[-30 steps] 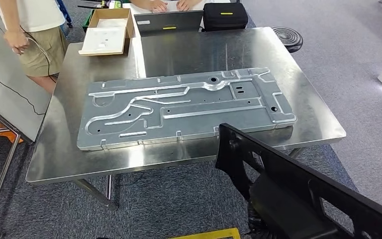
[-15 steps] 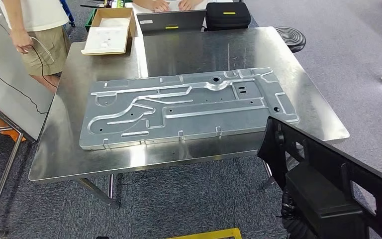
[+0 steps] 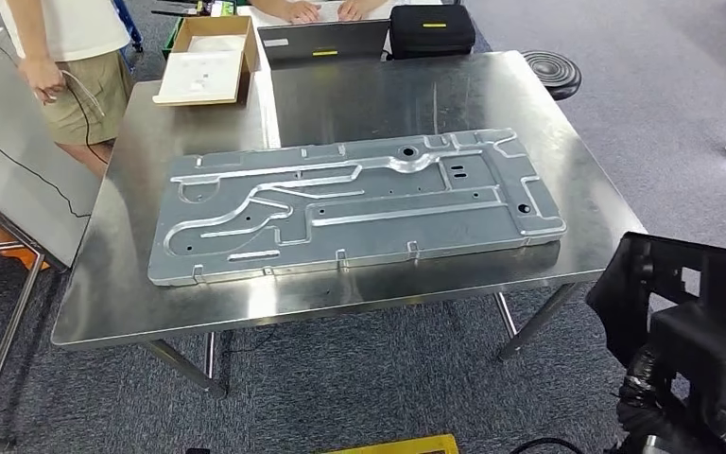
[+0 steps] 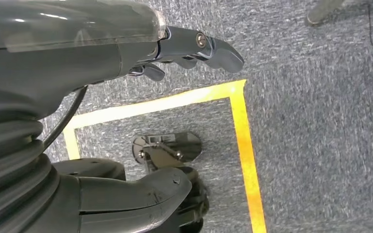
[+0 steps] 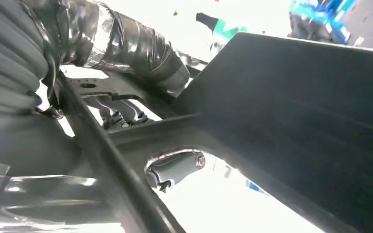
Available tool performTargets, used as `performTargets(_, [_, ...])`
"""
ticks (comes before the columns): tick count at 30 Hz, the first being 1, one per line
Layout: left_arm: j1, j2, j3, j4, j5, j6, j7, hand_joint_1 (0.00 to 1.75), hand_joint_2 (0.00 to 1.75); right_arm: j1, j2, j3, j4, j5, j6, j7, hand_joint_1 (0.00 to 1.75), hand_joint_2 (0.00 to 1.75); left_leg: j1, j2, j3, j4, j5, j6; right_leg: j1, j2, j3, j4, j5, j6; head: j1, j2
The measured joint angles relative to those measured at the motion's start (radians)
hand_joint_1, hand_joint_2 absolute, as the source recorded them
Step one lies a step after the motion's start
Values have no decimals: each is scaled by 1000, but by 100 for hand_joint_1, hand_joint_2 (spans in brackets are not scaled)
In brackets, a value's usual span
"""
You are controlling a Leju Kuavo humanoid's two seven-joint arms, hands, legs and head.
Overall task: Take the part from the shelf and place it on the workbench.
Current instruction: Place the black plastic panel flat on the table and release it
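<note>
beyond the workbench [image 3: 151,312], a cardboard box [image 3: 210,57] holds white foam; right hand [image 5: 175,167] grips the black part [image 3: 690,312]; left hand [image 4: 126,53] released.

No readable text

The yellow marks on the laptop lid [image 3: 322,41] and the black case [image 3: 426,28] at the far side of the table are too small to read.
</note>
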Motion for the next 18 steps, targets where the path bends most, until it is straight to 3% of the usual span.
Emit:
performTargets(3, [-1, -2, 0, 0, -3, -2, 0, 0, 175, -21, 11, -86, 13, 1, 4, 0, 175, 175, 3, -2, 5, -13, 10, 19, -3, 0, -5, 17, -14, 18, 0, 0])
performTargets(5, [-3, -4, 0, 0, -7, -3, 1, 0, 175, -39, 12, -151, 28, 1, 8, 1, 175, 175, 6, -1, 7, -20, 17, 29, -7, 3, -46, 107, -69, 27, 0, 0])
performTargets(7, [-3, -4, 0, 0, -10, -4, 1, 0, 175, -57, 12, -216, 49, 1, 12, 3, 175, 175, 5, -1, 5, -20, 17, 32, -8, 4, -110, 234, -126, 34, 1, 0])
performTargets(8, [-3, -4, 0, 0, -11, -5, 2, 0, 175, -66, 11, -246, 61, 1, 15, 6, 175, 175, 4, -1, 5, -19, 16, 32, -9, 4, -130, 270, -132, 35, 1, 0])
performTargets(9, [-3, -5, 0, 0, -11, -6, 2, 0, 175, -74, 10, -273, 72, 1, 18, 10, 175, 175, 4, -2, 5, -17, 15, 32, -10, 4, -132, 268, -117, 36, 1, 0])
performTargets(10, [-3, -5, 0, 0, -11, -8, 3, 0, 175, -84, 8, -297, 82, 4, 22, 17, 175, 175, 4, -3, 6, -15, 13, 31, -11, 4, -114, 226, -84, 36, 1, 0])
performTargets(12, [-4, -6, 0, 0, -12, -12, 4, 0, 175, -105, 0, -340, 104, 13, 27, 33, 175, 175, 2, -5, 7, -8, 7, 25, -11, 5, -52, 91, -15, 32, 1, 0])
performTargets(13, [-5, -6, 0, 0, -13, -13, 4, 0, 175, -115, -5, -358, 115, 21, 29, 40, 175, 175, 0, -6, 7, -5, 4, 21, -9, 6, -30, 41, 3, 28, 1, 0])
performTargets(14, [-6, -7, 0, 0, -14, -14, 4, 0, 175, -123, -10, -376, 126, 26, 29, 46, 175, 175, -2, -7, 6, -3, 2, 17, -7, 7, -19, 16, 9, 23, 1, 0])
performTargets(18, [-7, -7, 0, 0, -15, -15, 5, 0, 175, -143, -23, -420, 159, 33, 30, 58, 175, 175, -1, -6, -1, 13, -13, -3, -7, 6, -21, 8, 10, -3, 0, 0])
